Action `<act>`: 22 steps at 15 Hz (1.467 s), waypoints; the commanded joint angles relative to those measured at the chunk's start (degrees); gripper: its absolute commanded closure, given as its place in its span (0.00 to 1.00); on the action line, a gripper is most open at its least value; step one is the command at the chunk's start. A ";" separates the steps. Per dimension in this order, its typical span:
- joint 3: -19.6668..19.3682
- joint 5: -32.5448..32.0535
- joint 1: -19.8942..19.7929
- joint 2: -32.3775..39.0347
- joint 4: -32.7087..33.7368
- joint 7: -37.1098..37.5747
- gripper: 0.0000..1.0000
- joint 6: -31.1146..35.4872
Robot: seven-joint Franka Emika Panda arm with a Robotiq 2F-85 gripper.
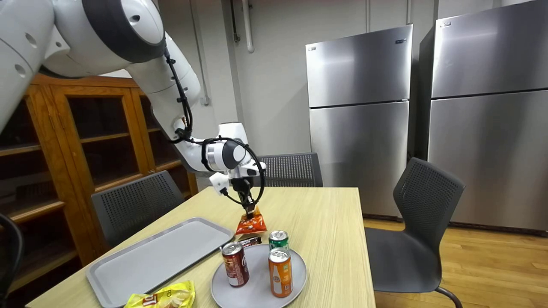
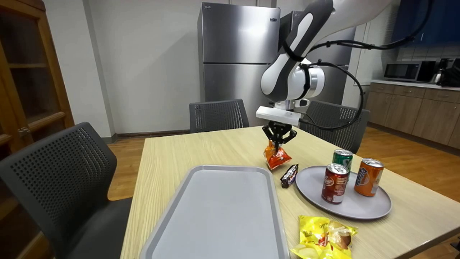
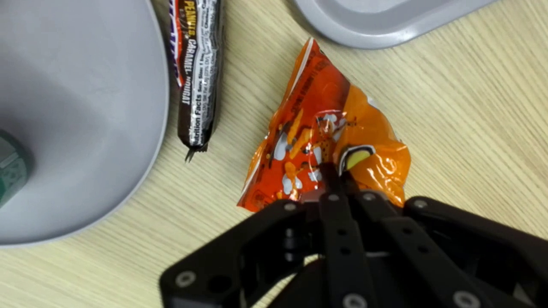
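My gripper (image 3: 339,176) points down with its two black fingers close together. They are shut on a red and orange snack bag (image 3: 295,141), pinching a fold in its middle so the bag creases on both sides. The bag shows in both exterior views (image 1: 251,225) (image 2: 282,157), at or very near the tabletop; I cannot tell if it touches. A dark candy bar (image 3: 199,81) lies beside it, between the bag and a round grey plate (image 3: 107,85). A grey tray (image 3: 376,40) has its rounded corner near the bag. The finger ends are partly hidden by the bag.
The plate bears a dark red can (image 2: 335,185), an orange can (image 2: 368,178) and a green can (image 2: 342,158), all upright. A yellow chip bag (image 2: 323,237) lies near the plate and tray. Chairs (image 1: 411,231) stand round the wooden table (image 2: 172,154).
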 commanded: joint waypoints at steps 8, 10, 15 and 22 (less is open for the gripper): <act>0.83 1.75 -0.95 -3.74 -2.39 -7.42 0.30 0.53; 0.92 1.96 -1.08 -5.26 -3.60 -8.81 0.15 0.54; 0.31 1.21 -0.73 -10.08 -8.81 -11.53 0.00 0.96; -0.82 -0.42 -0.47 -18.74 -19.54 -15.02 0.00 0.49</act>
